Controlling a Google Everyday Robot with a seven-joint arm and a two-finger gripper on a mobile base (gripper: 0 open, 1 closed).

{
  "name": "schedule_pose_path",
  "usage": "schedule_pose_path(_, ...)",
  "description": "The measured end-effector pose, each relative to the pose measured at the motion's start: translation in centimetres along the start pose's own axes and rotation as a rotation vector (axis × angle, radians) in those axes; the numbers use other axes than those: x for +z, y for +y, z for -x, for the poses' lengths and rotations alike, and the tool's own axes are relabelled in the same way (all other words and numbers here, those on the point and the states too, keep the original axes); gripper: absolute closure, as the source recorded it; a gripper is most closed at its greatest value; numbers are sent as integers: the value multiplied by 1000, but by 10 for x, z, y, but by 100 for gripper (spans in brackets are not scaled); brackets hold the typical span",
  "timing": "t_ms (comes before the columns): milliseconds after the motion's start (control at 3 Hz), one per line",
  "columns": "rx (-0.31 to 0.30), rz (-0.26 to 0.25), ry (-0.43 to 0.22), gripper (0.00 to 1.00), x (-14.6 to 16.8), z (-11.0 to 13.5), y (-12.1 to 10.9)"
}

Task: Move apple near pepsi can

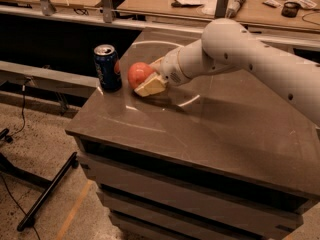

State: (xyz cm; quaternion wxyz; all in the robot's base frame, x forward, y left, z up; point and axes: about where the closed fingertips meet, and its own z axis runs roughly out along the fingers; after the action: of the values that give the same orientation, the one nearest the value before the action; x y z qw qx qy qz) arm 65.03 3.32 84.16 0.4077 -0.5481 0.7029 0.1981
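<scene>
The apple (138, 74) is round and red-orange and sits low over the dark tabletop (210, 129), just right of the pepsi can (107, 67). The can is dark blue with a silver top and stands upright near the table's left edge. My gripper (146, 81) reaches in from the right on a white arm and is opening around the apple. One pale finger (150, 86) shows in front of the apple and below it. A small gap separates the apple from the can.
The table is a dark cabinet with drawers below. A wooden workbench (210, 4) with tools and clutter runs along the back. A black stand leg (47, 191) lies on the floor at the lower left.
</scene>
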Motion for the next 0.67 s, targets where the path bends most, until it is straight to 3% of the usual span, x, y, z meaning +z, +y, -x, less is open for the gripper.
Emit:
schedule_pose_path(333,-3,9,-8,59,3,5,3)
schedule_pose_path(667,-5,13,-8,28,5,6,5)
